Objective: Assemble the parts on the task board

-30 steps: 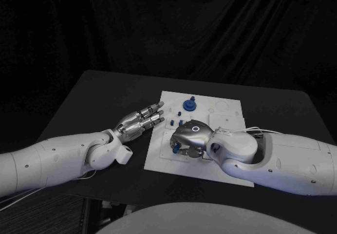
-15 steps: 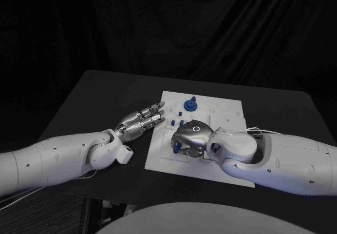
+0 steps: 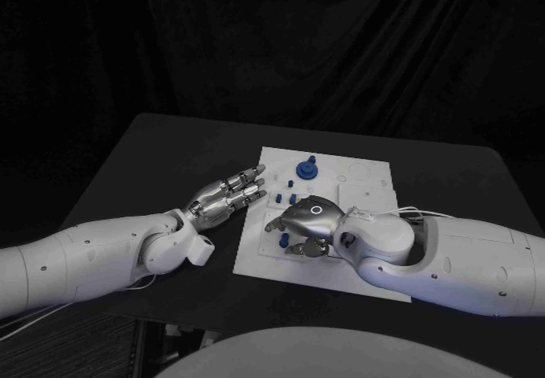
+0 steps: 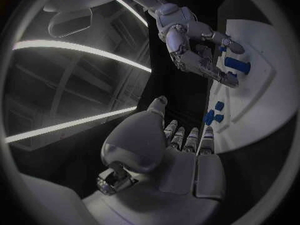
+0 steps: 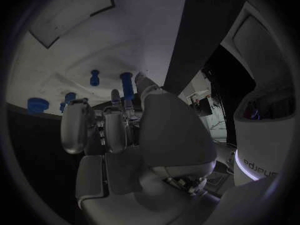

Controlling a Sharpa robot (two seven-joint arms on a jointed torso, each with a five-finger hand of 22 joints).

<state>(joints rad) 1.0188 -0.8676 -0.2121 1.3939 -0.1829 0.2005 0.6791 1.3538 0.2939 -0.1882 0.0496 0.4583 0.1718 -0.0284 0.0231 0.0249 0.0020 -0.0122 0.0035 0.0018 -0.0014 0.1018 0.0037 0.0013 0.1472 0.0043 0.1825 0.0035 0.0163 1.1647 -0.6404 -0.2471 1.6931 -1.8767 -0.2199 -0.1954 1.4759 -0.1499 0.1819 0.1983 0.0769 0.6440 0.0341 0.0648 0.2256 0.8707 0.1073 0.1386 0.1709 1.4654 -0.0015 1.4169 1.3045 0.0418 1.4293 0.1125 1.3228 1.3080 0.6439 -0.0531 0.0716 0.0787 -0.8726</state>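
I am reaching over the flat white rectangular task board (image 3: 341, 177), which is lying in the middle of the black worktop (image 3: 159, 150). My right hand (image 3: 305, 224) is hanging low over the board's near-left part, at about seven o'clock from the board's centre, palm down with its fingers (image 5: 75, 125) curling downward toward the surface. In the right wrist view a slim blue cylindrical part (image 5: 127, 85) is standing just beyond those fingertips, and I cannot tell whether they are pinching it or only touching it. Close beside it a small blue peg with a knobbed top (image 5: 94, 77) is sitting on the white surface, and a squat blue round part (image 5: 37, 104) is lying near the board's edge. My left hand (image 3: 228, 193) is hovering at nine o'clock from the board, holding nothing, its fingers (image 4: 187, 137) stretched out straight and slightly spread, their tips reaching to the board's left edge. Just past those tips a few little blue pieces (image 3: 292, 189) are lying on the board. At twelve o'clock from my right hand, on the far half of the board, a larger blue round part with a raised stem (image 3: 305, 168) is standing upright, well apart from both hands. To the right of it, pale round recesses (image 3: 360, 171) are showing in the white plate.
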